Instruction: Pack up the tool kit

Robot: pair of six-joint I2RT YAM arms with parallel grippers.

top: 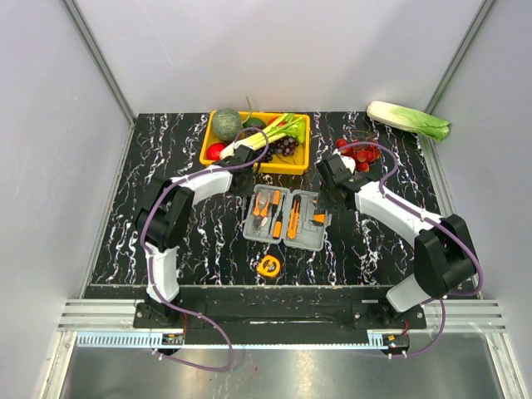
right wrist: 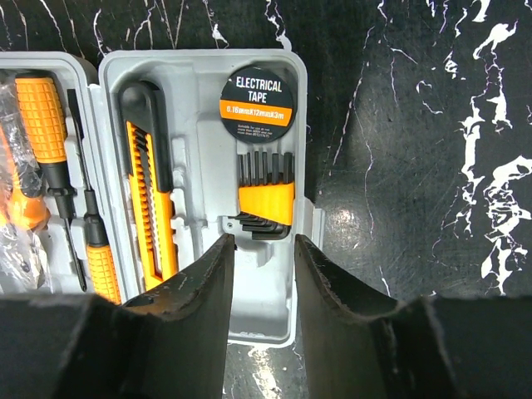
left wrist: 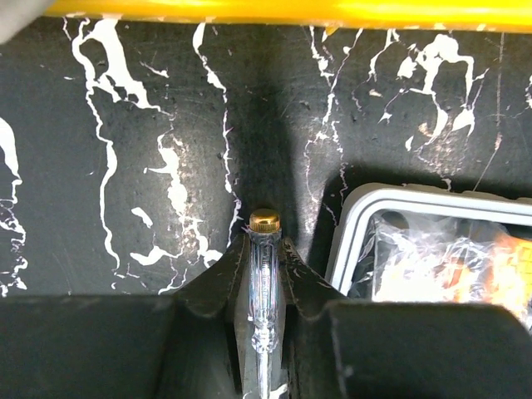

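Observation:
The grey tool kit case [top: 287, 218] lies open in the middle of the table, with orange-and-black tools in it. The yellow tape measure [top: 268, 265] lies on the table in front of the case. My left gripper [top: 249, 164] is behind the case's left end; in the left wrist view it [left wrist: 264, 247] is shut on a clear-handled tester screwdriver [left wrist: 264, 278] with a brass cap. The case corner [left wrist: 374, 208] lies just to its right. My right gripper [right wrist: 264, 249] is open over the case's right half [right wrist: 266, 299], near the hex keys [right wrist: 266, 199], electrical tape [right wrist: 257, 101] and utility knife [right wrist: 148, 191].
A yellow tray [top: 214, 155] of vegetables stands right behind the left gripper; its rim [left wrist: 274, 10] shows in the left wrist view. Red cherries [top: 359, 153] lie behind the right gripper. A cabbage [top: 409, 120] lies at the back right. White walls enclose the table.

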